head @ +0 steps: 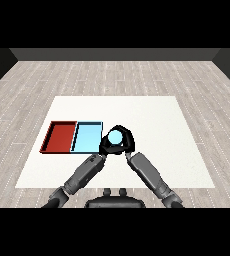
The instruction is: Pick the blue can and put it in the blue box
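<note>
Right hand (pixel 126 141) curls closed around the blue can (pixel 115 136), just right of the blue tray (pixel 87 137); left hand (pixel 107 147) touches it, fingers unclear.

A white table (pixel 152 125) is seen lying flat across the middle of the view, its top shaped as a broad trapezoid that narrows towards the far side. A red tray (pixel 60 136) is set on the table's left part, close to the left edge and about midway between the front and the back. The tray is shallow and rectangular, with a dark rim framing its red base, and its long sides are angled slightly with the table's left edge. The table is surrounded on all sides by a grey plank floor (pixel 187 75). Behind the table, past the floor, a dark wall (pixel 115 54) is seen.
</note>
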Controlling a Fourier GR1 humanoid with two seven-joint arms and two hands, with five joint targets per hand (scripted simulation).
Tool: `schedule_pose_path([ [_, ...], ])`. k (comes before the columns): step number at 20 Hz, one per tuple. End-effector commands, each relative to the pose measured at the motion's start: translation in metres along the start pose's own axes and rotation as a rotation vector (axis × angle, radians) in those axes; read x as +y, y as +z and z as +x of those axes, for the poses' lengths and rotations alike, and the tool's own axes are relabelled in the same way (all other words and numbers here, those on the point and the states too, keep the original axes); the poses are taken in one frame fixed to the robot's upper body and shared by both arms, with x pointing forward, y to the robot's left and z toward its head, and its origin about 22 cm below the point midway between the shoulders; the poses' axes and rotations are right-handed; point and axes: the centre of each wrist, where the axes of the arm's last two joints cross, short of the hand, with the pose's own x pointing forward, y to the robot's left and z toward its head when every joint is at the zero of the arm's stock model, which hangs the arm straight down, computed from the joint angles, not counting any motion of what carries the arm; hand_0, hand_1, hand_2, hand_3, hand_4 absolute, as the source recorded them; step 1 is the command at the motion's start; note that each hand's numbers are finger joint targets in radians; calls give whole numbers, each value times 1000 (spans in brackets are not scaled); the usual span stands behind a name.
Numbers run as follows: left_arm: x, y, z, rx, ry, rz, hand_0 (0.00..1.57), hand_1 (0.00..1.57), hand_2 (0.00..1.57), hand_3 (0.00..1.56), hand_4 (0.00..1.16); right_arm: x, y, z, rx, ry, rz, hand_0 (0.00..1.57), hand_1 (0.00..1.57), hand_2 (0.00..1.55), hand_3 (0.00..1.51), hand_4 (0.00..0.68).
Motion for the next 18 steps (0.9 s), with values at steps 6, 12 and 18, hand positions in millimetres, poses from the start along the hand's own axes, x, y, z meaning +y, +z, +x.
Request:
schedule_pose_path([
  [6, -4, -9, -2, -77, 7, 16, 1571, 1571, 1571, 1506, 1072, 6, 2, 30, 7, -57, 18, 1414, 1414, 1438, 1390, 588],
  [12, 1, -1, -10, -132, 4, 32, 1571, 1571, 1571, 1535, 1122, -1, 1, 8, 46, 14, 81, 0, 0, 0, 0, 0],
  [18, 10, 7, -16, -137, 27, 21, 1571, 1571, 1571, 1528, 1133, -9, -2, -7, 30, -19, 77, 0, 0, 0, 0, 0],
])
